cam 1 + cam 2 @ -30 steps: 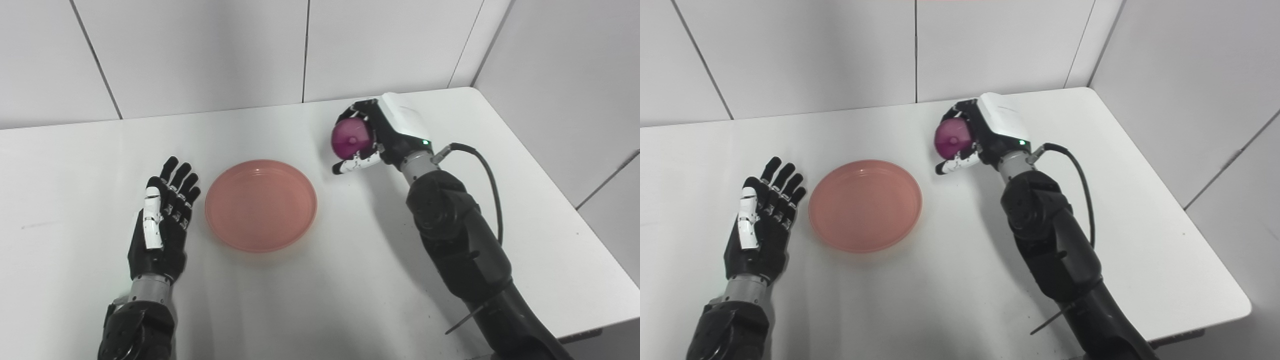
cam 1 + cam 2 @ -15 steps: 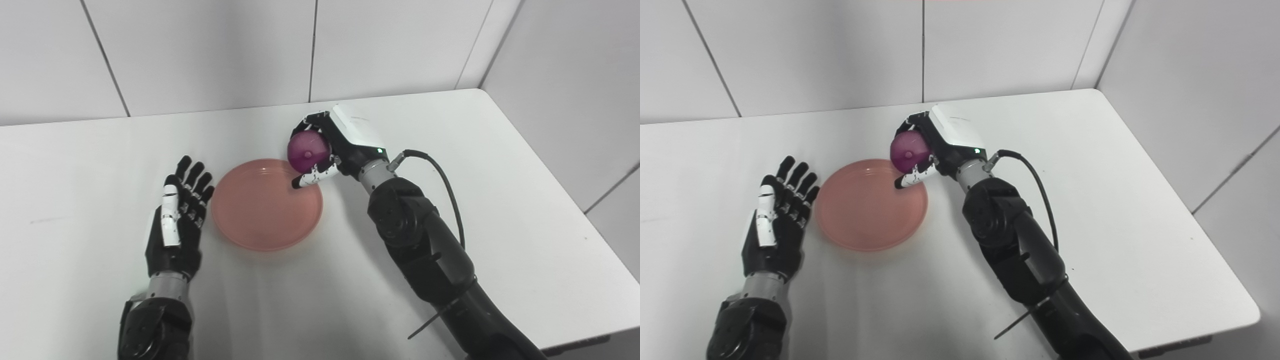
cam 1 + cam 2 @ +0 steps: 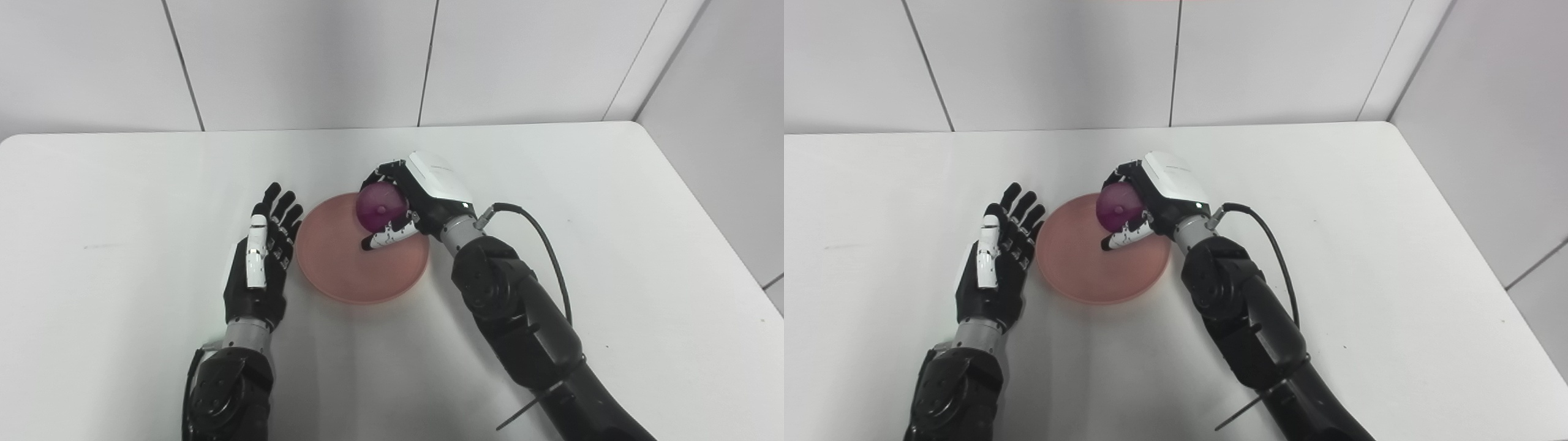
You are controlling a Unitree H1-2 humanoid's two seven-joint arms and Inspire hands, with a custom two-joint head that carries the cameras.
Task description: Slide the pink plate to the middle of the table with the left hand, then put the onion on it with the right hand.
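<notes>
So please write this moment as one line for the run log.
stage: placing | right hand: shut on onion, over pink plate | left hand: open, beside plate | onion: not released

Plate (image 3: 343,275) sits mid worktop (image 3: 612,214). Left hand (image 3: 260,269) lies just left of it; right hand (image 3: 416,202) with onion (image 3: 380,207) is over the plate's rear right part.

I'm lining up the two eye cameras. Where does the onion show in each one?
Left eye view: the onion sits just left of centre, held in the right hand over the pink plate's far right rim.
Right eye view: the onion appears left of centre, same grasp.
Shared landmark: the open left hand beside the plate.
</notes>
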